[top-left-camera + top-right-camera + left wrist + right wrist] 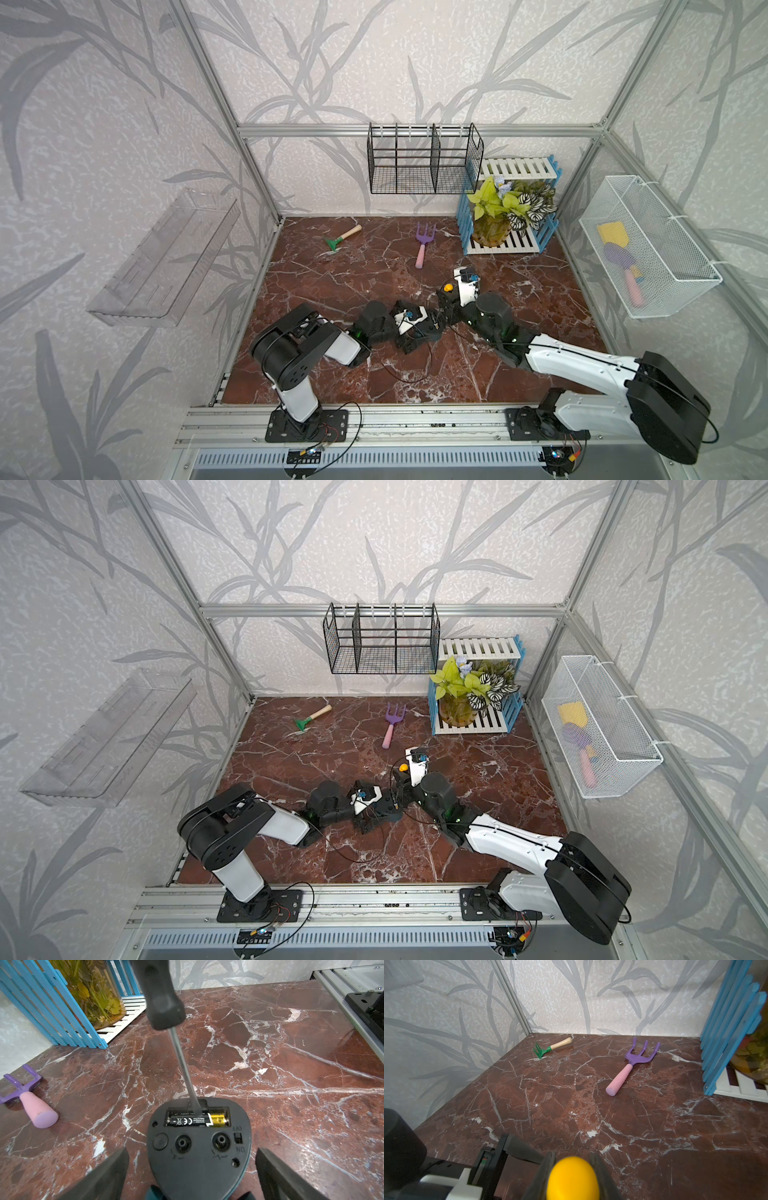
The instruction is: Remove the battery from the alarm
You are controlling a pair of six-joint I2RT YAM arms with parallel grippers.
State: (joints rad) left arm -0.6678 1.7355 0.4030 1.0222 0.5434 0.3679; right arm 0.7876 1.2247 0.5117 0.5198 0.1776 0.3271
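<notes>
Inside the open back of the alarm (199,1167) lies the battery (197,1120), black with a gold end, the screwdriver (182,1068) tip touching it. Either side of the alarm the left claw (192,1150) is spread; the right claw (572,1155) pinches the screwdriver's yellow cap. Its face is hidden; arms cover the alarm in both top views.

Green rake (341,237), purple fork (423,245), plant (496,201) on rack (519,167), perhaps toys (619,257) in mesh basket (675,253).
</notes>
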